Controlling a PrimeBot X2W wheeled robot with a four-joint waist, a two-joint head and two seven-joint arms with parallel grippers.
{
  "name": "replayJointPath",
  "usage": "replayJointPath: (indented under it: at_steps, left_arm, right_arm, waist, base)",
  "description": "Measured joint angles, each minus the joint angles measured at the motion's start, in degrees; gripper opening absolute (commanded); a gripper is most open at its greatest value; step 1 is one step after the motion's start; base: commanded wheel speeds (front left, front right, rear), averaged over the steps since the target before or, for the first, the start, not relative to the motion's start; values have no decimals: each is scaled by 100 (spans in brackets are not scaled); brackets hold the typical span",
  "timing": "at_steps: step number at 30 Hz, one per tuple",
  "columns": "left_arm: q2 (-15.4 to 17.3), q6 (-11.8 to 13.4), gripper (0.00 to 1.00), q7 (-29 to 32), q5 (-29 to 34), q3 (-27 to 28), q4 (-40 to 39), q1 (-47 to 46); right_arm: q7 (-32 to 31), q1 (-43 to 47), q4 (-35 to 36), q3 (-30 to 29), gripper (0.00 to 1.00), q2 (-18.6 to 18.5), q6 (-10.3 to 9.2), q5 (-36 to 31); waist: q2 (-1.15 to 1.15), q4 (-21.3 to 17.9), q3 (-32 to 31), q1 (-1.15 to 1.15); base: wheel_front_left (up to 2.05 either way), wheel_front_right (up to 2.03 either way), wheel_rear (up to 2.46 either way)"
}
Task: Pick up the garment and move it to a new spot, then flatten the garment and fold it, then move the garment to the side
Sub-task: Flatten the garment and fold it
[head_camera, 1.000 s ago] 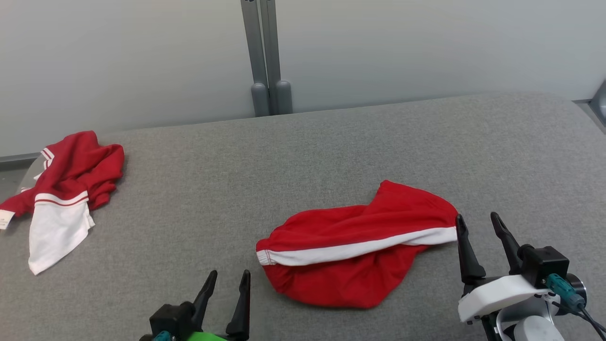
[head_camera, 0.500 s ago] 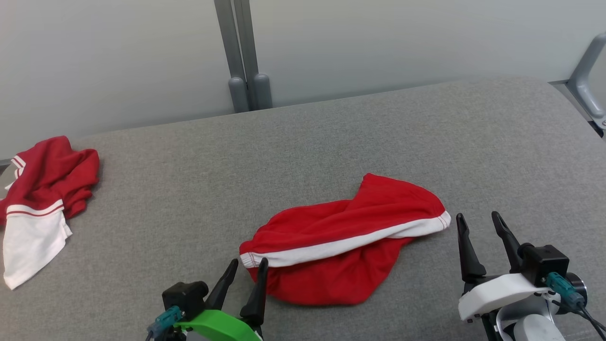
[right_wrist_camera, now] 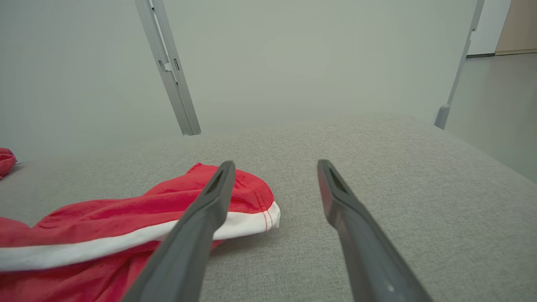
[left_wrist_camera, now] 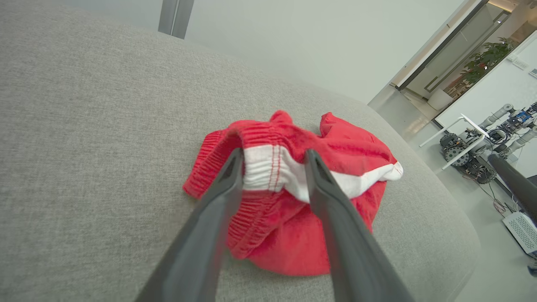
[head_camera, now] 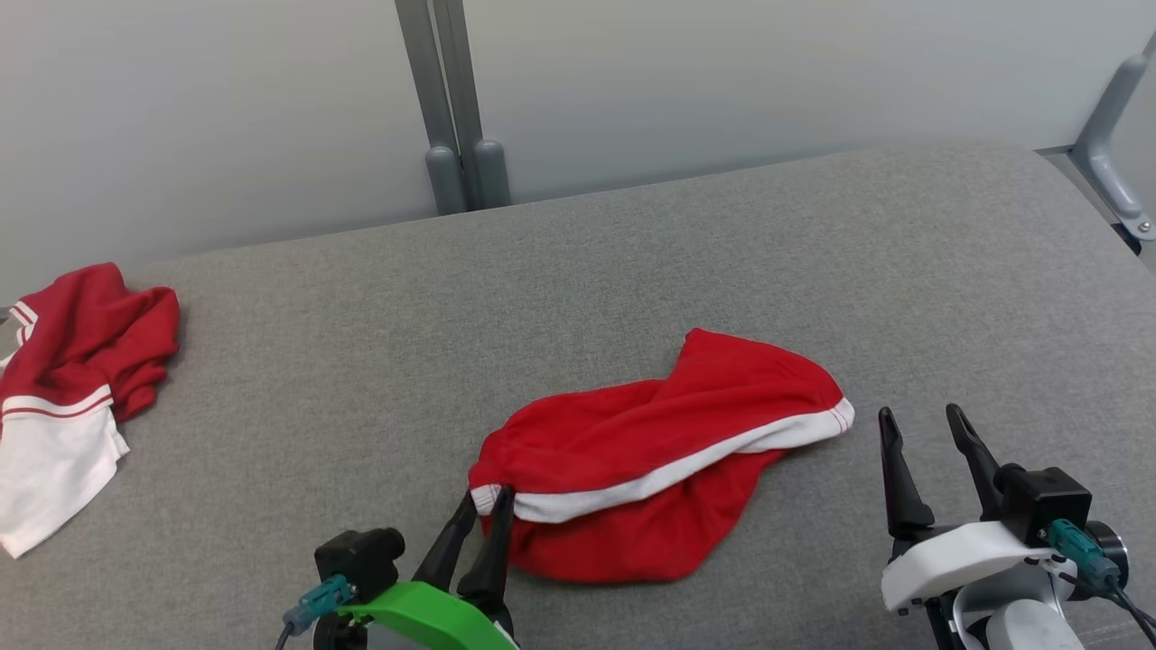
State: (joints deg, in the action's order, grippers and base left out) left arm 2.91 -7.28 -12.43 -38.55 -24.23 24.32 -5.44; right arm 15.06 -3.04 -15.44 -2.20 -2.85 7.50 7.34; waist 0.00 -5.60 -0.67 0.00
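Observation:
The garment, red shorts (head_camera: 668, 451) with a white side stripe, lies crumpled on the grey padded table (head_camera: 632, 262), right of centre. My left gripper (head_camera: 488, 498) is at its near-left end. In the left wrist view the two fingers of that gripper (left_wrist_camera: 275, 155) pinch the white and red waistband (left_wrist_camera: 268, 165), with the rest of the shorts (left_wrist_camera: 348, 142) bunched beyond them. My right gripper (head_camera: 919, 413) stands open just right of the shorts' far-right hem, not touching it. In the right wrist view the hem (right_wrist_camera: 260, 209) lies beside that gripper's (right_wrist_camera: 275, 163) left finger.
A second red and white garment (head_camera: 72, 361) lies crumpled at the table's far left edge. A grey metal post (head_camera: 452, 108) stands behind the table at the wall, and a bracket (head_camera: 1106, 135) at the back right corner. Bare grey surface stretches between the two garments.
The head camera shifted right. My left gripper advanced to the shorts' waistband and narrowed on it, bunching that end. The right gripper stayed beside the hem.

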Motion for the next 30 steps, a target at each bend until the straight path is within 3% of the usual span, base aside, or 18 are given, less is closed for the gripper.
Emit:
replayJointPath:
  at_steps: [3, 5, 6, 18, 30]
  left_arm:
    - [35, -1, 29, 25, -55, -69, -23, -2]
    - [64, -2, 3, 24, -76, -108, -26, -2]
    - [83, -2, 0, 24, -77, -129, -24, -2]
    - [181, 31, 0, -83, -49, -86, 63, 1]
    - [200, 69, 0, -120, -25, -105, 114, -114]
  right_arm:
    - [0, -2, -32, -13, 100, 1, 0, -10]
    - [0, -24, -94, -34, 100, 1, 0, -64]
    - [0, -38, -162, -51, 100, 1, 0, -114]
    - [-179, -814, -1772, -105, 100, -363, 0, -360]
    - [-372, -2019, -3379, 828, 100, -544, 0, 198]
  waist:
    - [0, 24, -5, 0]
    - [0, 39, -9, 0]
    - [0, 46, -12, 0]
    - [0, 194, 9, 0]
    - [0, 338, 285, 0]
  base:
    - [0, 0, 0]
    - [0, 0, 0]
    - [0, 0, 0]
    - [0, 0, 0]
    - [0, 0, 0]
